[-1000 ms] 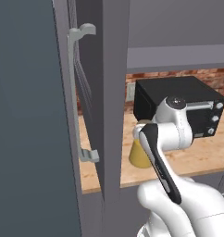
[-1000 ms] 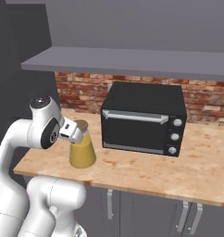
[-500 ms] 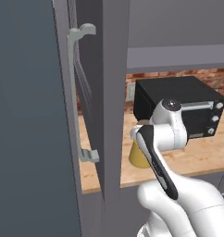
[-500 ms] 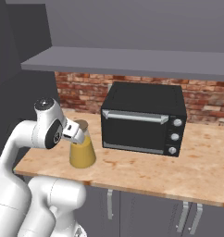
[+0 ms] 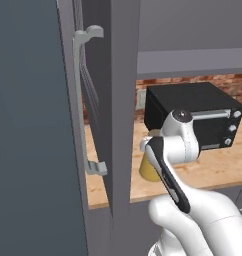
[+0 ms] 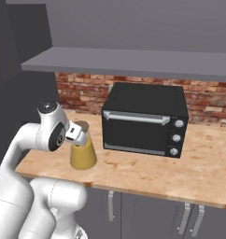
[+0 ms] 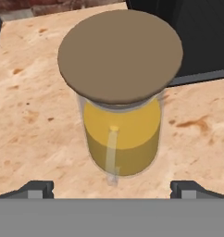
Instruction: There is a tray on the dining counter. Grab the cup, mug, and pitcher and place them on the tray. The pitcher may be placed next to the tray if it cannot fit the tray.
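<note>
A: What's nearest the hand?

B: The gripper (image 7: 112, 187), with its two fingertips (image 7: 37, 189) spread wide apart at the bottom of the hand view. Nothing is between them.

A: And beyond that?

B: The pitcher (image 7: 119, 99), seen from above. Its round tan lid (image 7: 120, 54) sits on top and yellow juice shows through the glass. It stands upright on the wood counter (image 7: 30, 115).

A: Where on the counter?

B: Near the front left part, just left of the black oven (image 6: 144, 119). In the right base view the pitcher (image 6: 83, 154) is partly behind the arm's wrist.

A: Farther back?

B: A red brick wall (image 6: 87, 93) under a grey shelf (image 6: 133, 63).
</note>
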